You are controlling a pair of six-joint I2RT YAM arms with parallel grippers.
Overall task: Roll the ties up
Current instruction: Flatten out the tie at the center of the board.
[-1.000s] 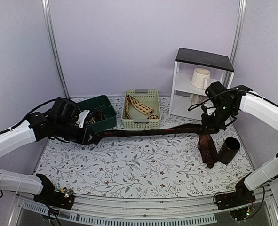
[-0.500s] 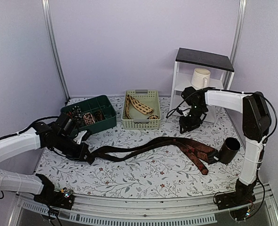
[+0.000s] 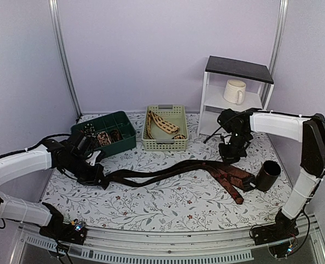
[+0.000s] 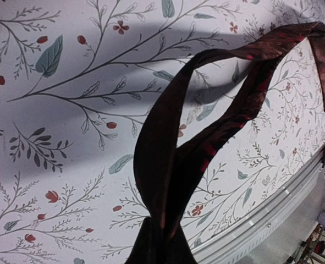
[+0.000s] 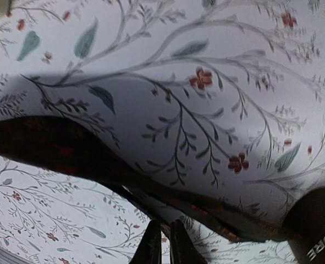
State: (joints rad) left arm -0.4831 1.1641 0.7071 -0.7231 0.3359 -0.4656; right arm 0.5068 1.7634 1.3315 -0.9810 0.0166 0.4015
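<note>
At the far left, the left hand (image 3: 94,175) is hovering low over the flowered table (image 3: 151,206) and is clamping shut on the folded middle of the dark tie (image 3: 167,171). In the left wrist view the dark tie (image 4: 162,165) is rising out from between the hand's jaws as two strands that are crossing once and then spreading into a loose loop over the table.

Behind that hand, a green bin (image 3: 124,143) is sitting at the back of the table and is holding several coiled ties (image 3: 103,137). Just to its right, a pale green basket (image 3: 165,145) is carrying the beige tie (image 3: 161,122), which is lying slackly inside it.

Across the middle, the dark tie is trailing rightward along the table in wavy strands. Its broad reddish-brown end is lying flat just beside the black cup (image 3: 268,175).

Farther right, a white shelf (image 3: 238,69) is standing at the back, with a cream mug (image 3: 233,91) sitting on its middle level.

The right hand (image 3: 231,157) is hanging over the wider part of the tie. In its wrist view its fingers (image 5: 151,247) are standing close together with only a thin slit between them, tips right at the tie's edge. Whether they are nipping the fabric I cannot tell.
</note>
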